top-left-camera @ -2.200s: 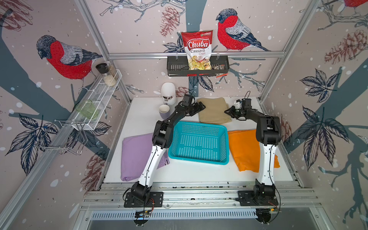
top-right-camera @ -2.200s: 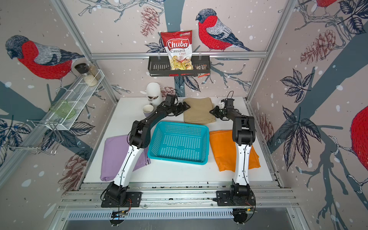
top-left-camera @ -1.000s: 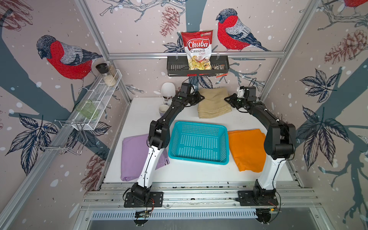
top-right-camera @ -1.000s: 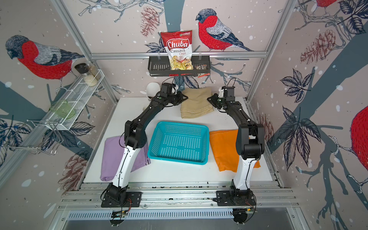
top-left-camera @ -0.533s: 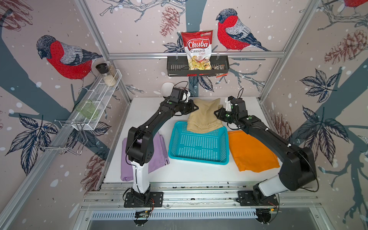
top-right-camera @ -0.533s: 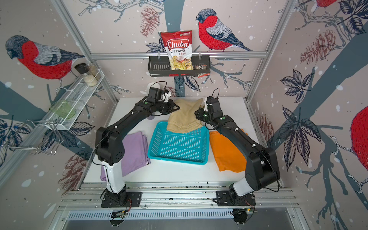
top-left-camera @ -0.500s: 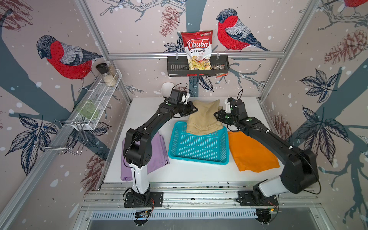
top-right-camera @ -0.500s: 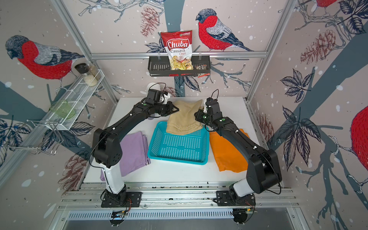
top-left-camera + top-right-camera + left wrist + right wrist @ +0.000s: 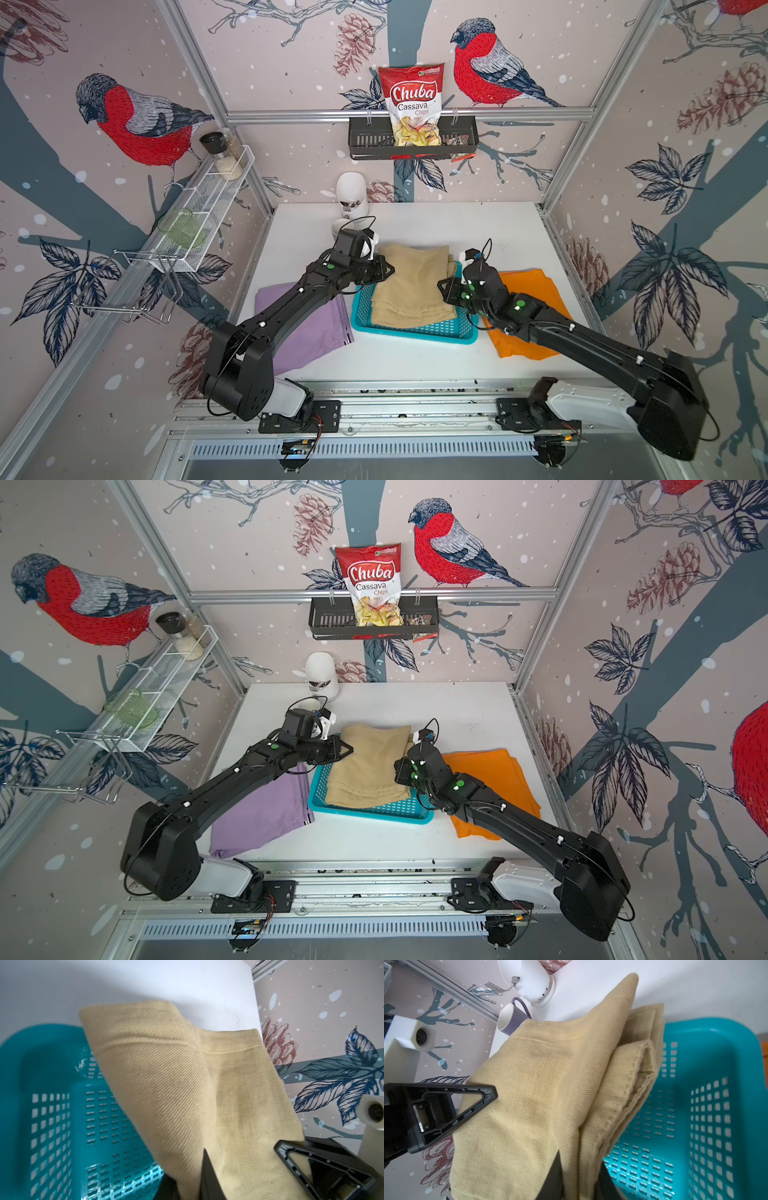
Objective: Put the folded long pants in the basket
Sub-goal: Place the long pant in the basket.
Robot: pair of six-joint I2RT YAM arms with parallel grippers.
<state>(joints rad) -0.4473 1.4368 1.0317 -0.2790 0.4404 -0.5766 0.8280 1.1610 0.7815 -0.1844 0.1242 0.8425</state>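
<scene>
The tan long pants (image 9: 409,286) (image 9: 365,766) hang folded between both grippers over the turquoise basket (image 9: 415,334) (image 9: 374,812), with their front end sagging into it. My left gripper (image 9: 384,268) (image 9: 187,1178) is shut on the bundle's left edge. My right gripper (image 9: 444,286) (image 9: 579,1167) is shut on its right edge, and the folded layers (image 9: 629,1084) show above the basket floor (image 9: 716,1105). The lilac pants (image 9: 307,328) lie flat to the left of the basket and the orange pants (image 9: 532,286) to its right, partly under the right arm.
A white jar (image 9: 352,195) and a purple cup (image 9: 510,1020) stand at the back left of the table, close behind the left wrist. A dark rack (image 9: 365,141) with a chips bag hangs on the back wall. A white wire tray (image 9: 208,208) runs along the left wall.
Both arms carried the tan pants from the back of the table up and forward. The bundle now hangs over the basket with its front end inside. Both grips are now shut.
</scene>
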